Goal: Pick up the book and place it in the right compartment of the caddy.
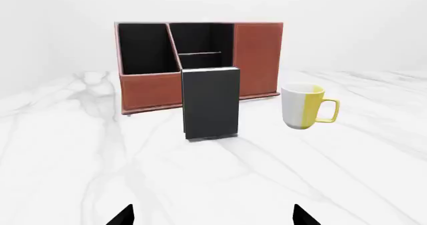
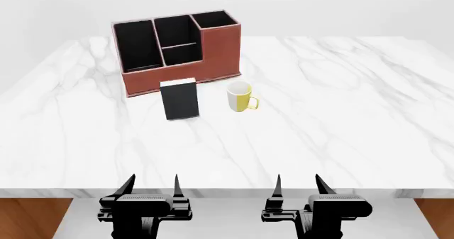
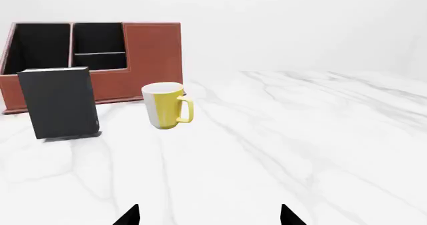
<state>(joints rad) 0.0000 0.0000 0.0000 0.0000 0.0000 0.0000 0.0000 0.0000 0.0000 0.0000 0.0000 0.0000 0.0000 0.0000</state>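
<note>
The black book (image 2: 180,100) stands upright on the marble table, just in front of the red-brown caddy (image 2: 184,71). It also shows in the left wrist view (image 1: 211,103) and the right wrist view (image 3: 59,102). The caddy's right compartment (image 2: 212,20) is the deep cell with the tallest walls, at the back right. My left gripper (image 2: 151,186) and right gripper (image 2: 298,185) are both open and empty at the table's near edge, far from the book.
A yellow and white mug (image 2: 241,96) stands right of the book, handle to the right. The marble table (image 2: 341,117) stretches wide to the right. Its near edge runs just by my grippers.
</note>
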